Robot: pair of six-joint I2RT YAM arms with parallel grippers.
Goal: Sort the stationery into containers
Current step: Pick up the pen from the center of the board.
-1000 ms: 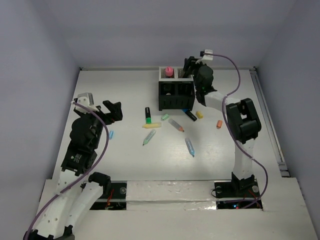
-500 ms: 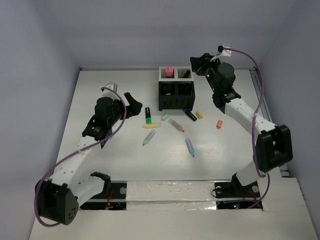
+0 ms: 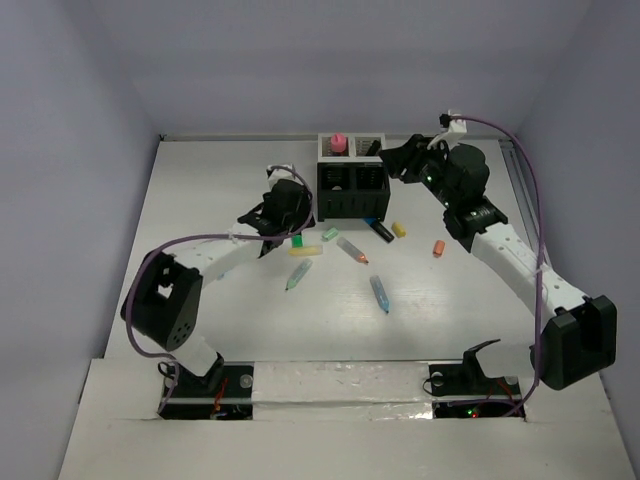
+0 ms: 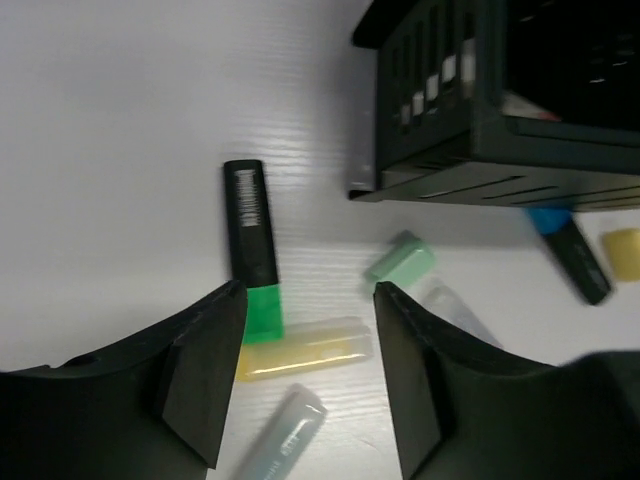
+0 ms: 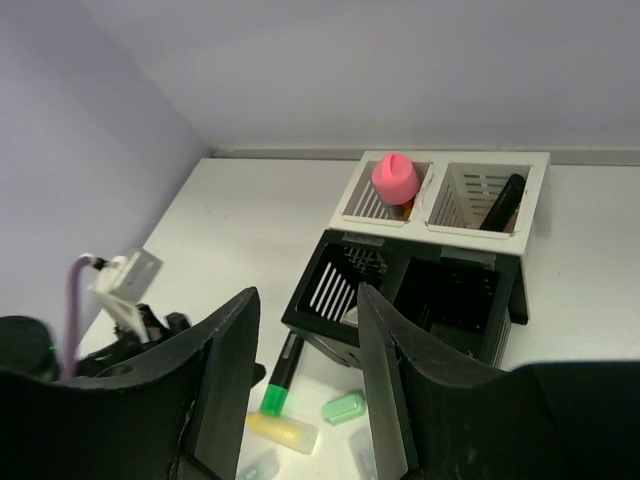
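Observation:
The mesh organizer (image 3: 352, 180) stands at the back centre, with a pink tube (image 3: 338, 143) in its left white compartment and a black pen (image 5: 503, 203) in the right one. Loose stationery lies in front of it: a black-green marker (image 4: 250, 240), a yellow marker (image 4: 305, 348), a green cap (image 4: 400, 262), a pale pen (image 3: 297, 275), a blue pen (image 3: 380, 293) and an orange cap (image 3: 439, 247). My left gripper (image 4: 310, 300) hovers open above the black-green marker, holding nothing. My right gripper (image 5: 308, 300) hangs open and empty, high to the right of the organizer.
A black marker with a blue end (image 3: 379, 230) and a yellow cap (image 3: 399, 229) lie by the organizer's front right corner. A clear pen (image 3: 352, 249) lies mid-table. Walls enclose the table on the left, back and right.
My left arm has swung from the far left over to the markers in front of the organizer, its jaws narrower than before. My right arm has drawn back to the right, away from the organizer's top.

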